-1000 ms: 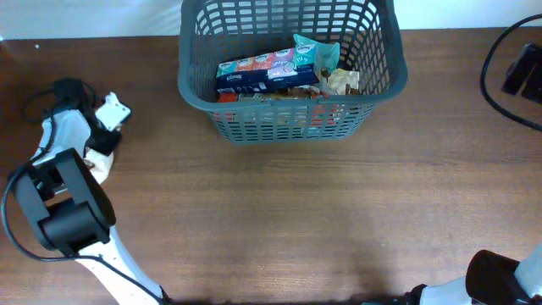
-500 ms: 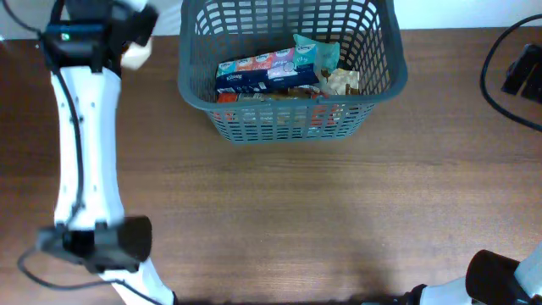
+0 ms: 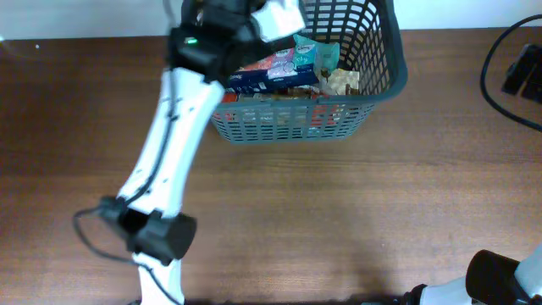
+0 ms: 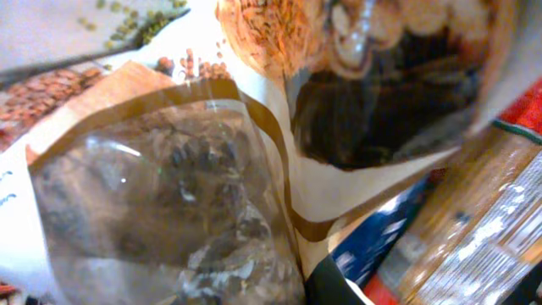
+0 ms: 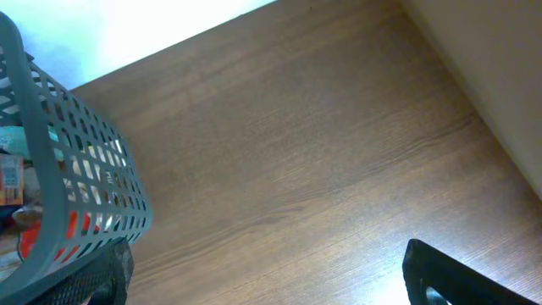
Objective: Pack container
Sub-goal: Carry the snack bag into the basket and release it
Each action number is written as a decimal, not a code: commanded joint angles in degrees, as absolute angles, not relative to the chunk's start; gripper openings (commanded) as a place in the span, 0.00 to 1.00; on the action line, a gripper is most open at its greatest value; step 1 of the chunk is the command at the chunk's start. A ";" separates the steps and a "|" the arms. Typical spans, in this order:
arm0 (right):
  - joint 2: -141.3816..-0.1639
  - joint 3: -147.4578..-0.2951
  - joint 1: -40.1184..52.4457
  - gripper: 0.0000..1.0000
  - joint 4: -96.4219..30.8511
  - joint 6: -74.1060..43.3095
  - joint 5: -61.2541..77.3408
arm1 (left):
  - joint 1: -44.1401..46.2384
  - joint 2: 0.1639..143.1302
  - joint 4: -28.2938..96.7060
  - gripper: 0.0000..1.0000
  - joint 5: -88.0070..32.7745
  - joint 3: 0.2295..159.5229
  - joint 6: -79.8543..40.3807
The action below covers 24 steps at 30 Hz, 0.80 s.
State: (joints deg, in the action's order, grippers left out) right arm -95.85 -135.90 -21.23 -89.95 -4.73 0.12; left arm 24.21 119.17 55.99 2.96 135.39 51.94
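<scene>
The dark grey container (image 3: 288, 124) stands at the table's far middle and holds several snack packets, among them a blue one (image 3: 258, 74) and a teal one (image 3: 318, 54). My left gripper (image 3: 276, 17) is over the container's left part, shut on a white snack packet (image 4: 178, 195) with a clear window and a brown band. One dark finger (image 4: 333, 286) shows under the packet, with blue and red packets blurred below it. My right gripper (image 5: 271, 280) is open and empty, low over bare table to the right of the container (image 5: 78, 146).
A black cable and a black device (image 3: 518, 69) lie at the table's far right edge. The table's back edge meets a white wall just behind the container. My right arm's base (image 3: 500, 280) is at the bottom right corner.
My left arm has swung from the table's left side up and to the right, carrying the white packet to above the container. The right arm has not moved.
</scene>
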 commanded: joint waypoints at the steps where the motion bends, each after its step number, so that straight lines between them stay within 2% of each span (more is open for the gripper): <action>1: -95.94 -135.87 -21.41 0.99 -89.82 -5.19 0.25 | 25.47 124.68 56.03 0.02 2.74 134.93 53.69; 2: -95.94 -135.87 -21.41 0.99 -89.82 -5.19 0.25 | 25.63 125.45 56.05 0.03 2.72 134.93 53.67; 3: -95.94 -135.87 -21.41 0.99 -89.82 -5.19 0.25 | 25.80 126.61 56.18 0.31 2.74 134.93 53.36; 4: -95.94 -135.87 -21.41 0.99 -89.82 -5.19 0.25 | 25.85 127.31 56.23 0.80 2.74 134.93 51.68; 5: -95.94 -135.87 -21.41 0.99 -89.80 -5.19 0.25 | 25.85 127.39 56.25 0.95 2.74 134.93 49.87; 7: -95.94 -135.85 -21.41 0.99 -89.82 -5.19 0.25 | 25.52 127.20 56.23 1.00 4.25 135.04 46.92; 13: -95.94 -135.87 -21.41 0.99 -89.82 -5.19 0.25 | 22.59 121.89 57.45 0.99 18.96 135.37 35.99; 17: -95.94 -135.87 -21.41 0.99 -89.82 -5.19 0.25 | 17.02 114.72 65.45 0.99 20.95 137.23 26.70; 19: -95.94 -135.85 -21.41 0.99 -89.82 -5.19 0.25 | 12.69 111.33 70.78 0.99 18.59 138.37 20.32; 24: -95.94 -135.87 -21.41 0.99 -89.82 -5.19 0.25 | -3.22 105.10 80.53 0.99 -1.13 138.91 12.21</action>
